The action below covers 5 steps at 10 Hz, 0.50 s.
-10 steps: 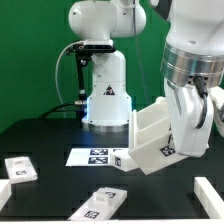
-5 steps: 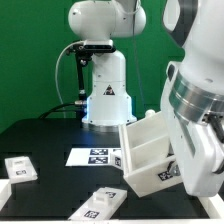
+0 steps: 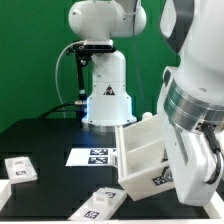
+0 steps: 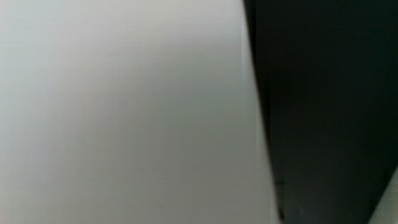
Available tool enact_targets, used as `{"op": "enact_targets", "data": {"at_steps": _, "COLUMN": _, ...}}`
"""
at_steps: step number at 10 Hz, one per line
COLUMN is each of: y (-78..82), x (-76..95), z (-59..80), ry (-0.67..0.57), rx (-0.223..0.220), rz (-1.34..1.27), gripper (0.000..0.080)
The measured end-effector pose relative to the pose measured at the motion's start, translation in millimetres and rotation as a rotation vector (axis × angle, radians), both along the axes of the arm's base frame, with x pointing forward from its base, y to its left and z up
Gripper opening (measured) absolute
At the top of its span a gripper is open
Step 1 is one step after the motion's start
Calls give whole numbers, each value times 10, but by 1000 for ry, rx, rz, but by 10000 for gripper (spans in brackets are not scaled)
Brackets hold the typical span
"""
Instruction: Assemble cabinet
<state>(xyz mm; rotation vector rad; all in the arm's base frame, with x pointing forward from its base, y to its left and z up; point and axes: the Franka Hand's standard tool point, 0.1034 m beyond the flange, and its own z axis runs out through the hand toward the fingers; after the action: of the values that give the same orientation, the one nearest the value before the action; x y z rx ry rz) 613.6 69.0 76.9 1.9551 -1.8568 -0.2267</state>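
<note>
Exterior view: holds the white cabinet box (image 3: pixel 145 155) aloft over the black table (image 3: pixel 45 135), toward the exterior view's right. Grips it with the end effector (image 3: pixel 186 160), fingers pressed nearly together on one wall, one tip showing in front of the box. Carries it tilted, hollow side turned up and toward the exterior view's left, a tag on the lower face. On the table: marker board (image 3: pixel 92 157), one end hidden behind the box; flat tagged panel (image 3: pixel 100 203) nearer the camera; smaller tagged panel (image 3: pixel 20 168) well apart at the exterior view's left. Wrist view: blurred, only a pale surface (image 4: pixel 107 110) beside a dark band (image 4: pixel 320 110).
</note>
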Motion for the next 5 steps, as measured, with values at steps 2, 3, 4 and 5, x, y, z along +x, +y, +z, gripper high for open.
{"op": "enact_targets", "data": {"at_steps": 2, "y": -26, "x": 52, "z": 53, "ry": 49, "rx": -16, "rz": -14, "gripper": 90}}
{"op": "enact_targets", "data": {"at_steps": 3, "y": -23, "x": 139, "z": 28, "ry": 26, "rx": -15, "rz": -8, "gripper": 90}}
{"op": "enact_targets", "data": {"at_steps": 4, "y": -14, "x": 136, "z": 27, "ry": 25, "rx": -15, "rz": -7, "gripper": 90}}
{"op": "enact_targets", "data": {"at_steps": 5, "y": -15, "x": 134, "z": 22, "ry": 25, "rx": -15, "rz": -7, "gripper": 90}}
